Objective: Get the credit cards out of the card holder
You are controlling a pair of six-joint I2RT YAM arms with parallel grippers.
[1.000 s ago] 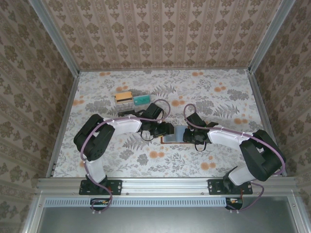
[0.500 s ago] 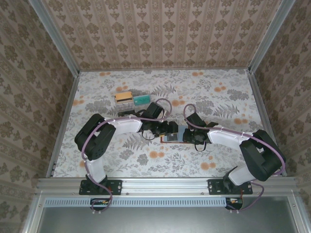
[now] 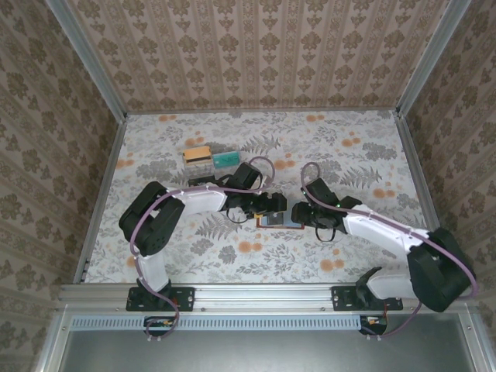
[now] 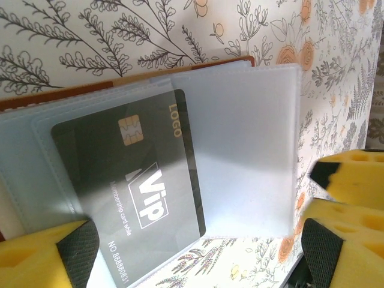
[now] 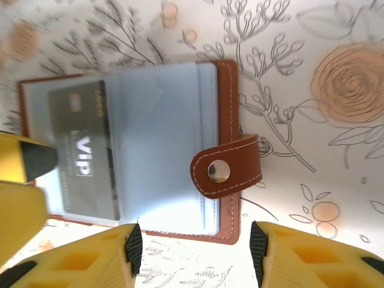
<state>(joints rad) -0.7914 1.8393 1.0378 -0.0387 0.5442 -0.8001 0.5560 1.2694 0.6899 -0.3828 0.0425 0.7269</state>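
The table point(image 3: 349, 155) is the flowered sheet I work on, and both my arms reach in to meet near its middle, because that is where the holder point(image 3: 279, 220) lies, opened flat with its brown leather down and its pale lining up. My left gripper point(image 3: 273, 205) hangs over the holder's left half and my right gripper point(image 3: 304, 215) stands just beside its right edge, one to pull and one, I judge, to pin the leather so it does not slide. My left fingers are spread wide and have closed on nothing: one pad point(image 4: 78, 243) touches the lower corner of the black card point(image 4: 129, 192), the other sits well off past the clear sleeve point(image 4: 246, 150). My right fingers are parted too and hold nothing, with the holder's near edge just beyond them. The black card sits askew in its pocket, every corner still inside the pocket's edge, so I take it as not yet worked free and mean to close on its lower corner. Far to the left an orange card point(image 3: 198, 154) and a green card point(image 3: 226, 159) lie side by side, well apart from the holder, which reads to me as a set-down spot. The snap tab point(image 5: 227, 166) is folded in over the right edge, unfastened, out of the card's way.
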